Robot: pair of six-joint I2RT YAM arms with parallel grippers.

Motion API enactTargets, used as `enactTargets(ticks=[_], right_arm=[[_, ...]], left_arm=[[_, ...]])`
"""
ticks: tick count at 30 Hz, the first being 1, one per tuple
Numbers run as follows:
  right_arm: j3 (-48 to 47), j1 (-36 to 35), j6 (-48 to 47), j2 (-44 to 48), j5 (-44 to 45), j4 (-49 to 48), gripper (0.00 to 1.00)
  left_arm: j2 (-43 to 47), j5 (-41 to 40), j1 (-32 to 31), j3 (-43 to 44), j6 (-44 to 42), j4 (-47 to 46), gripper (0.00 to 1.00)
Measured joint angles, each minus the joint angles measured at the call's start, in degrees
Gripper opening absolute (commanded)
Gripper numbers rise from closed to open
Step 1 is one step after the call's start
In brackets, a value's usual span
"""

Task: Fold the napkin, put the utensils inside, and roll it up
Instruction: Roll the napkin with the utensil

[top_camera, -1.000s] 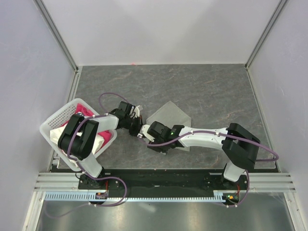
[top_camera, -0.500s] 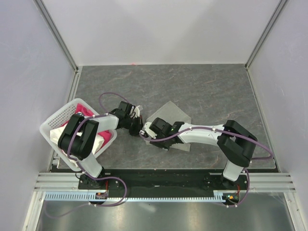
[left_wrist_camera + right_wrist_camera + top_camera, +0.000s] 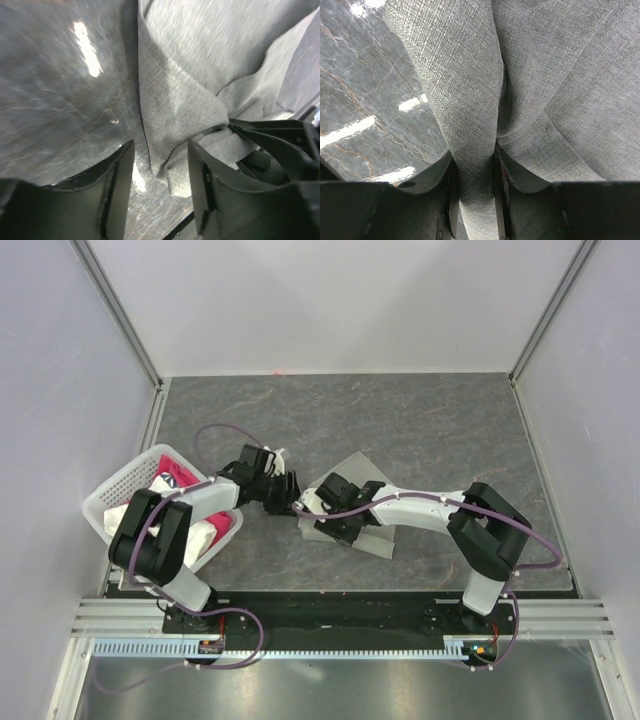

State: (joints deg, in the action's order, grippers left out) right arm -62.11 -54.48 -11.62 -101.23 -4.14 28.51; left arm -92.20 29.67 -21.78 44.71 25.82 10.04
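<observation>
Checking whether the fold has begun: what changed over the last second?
The right gripper crept forward, away from the bases, and now pinches a ridge of the napkin. The napkin's near left part has been drawn out leftward. The left gripper, open, rose a little and moved forward beside the napkin's left edge. The basket stayed put.

No legible txt, labels, brands or nos. anywhere in top or wrist views.

Overhead view looks down; both wrist views closely share the napkin (image 3: 190,100).
</observation>
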Motion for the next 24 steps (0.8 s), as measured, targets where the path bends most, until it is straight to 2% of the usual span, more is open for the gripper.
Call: enactTargets(ticks=[4, 10, 24], right_arm=[[-0.3, 1.6, 0.1, -0.2, -4.0, 0.3, 0.34], [-0.9, 4.3, 0.6, -1.1, -12.4, 1.1, 0.33], [-5.6, 11.2, 2.9, -11.3, -40.4, 4.0, 0.33]], left_arm=[[3.8, -2.2, 1.2, -0.1, 0.2, -0.1, 0.62], [10.2, -3.0, 1.9, -3.7, 0.1, -3.0, 0.63], [17.2, 2.0, 1.2, -14.8, 0.2, -13.2, 0.63]])
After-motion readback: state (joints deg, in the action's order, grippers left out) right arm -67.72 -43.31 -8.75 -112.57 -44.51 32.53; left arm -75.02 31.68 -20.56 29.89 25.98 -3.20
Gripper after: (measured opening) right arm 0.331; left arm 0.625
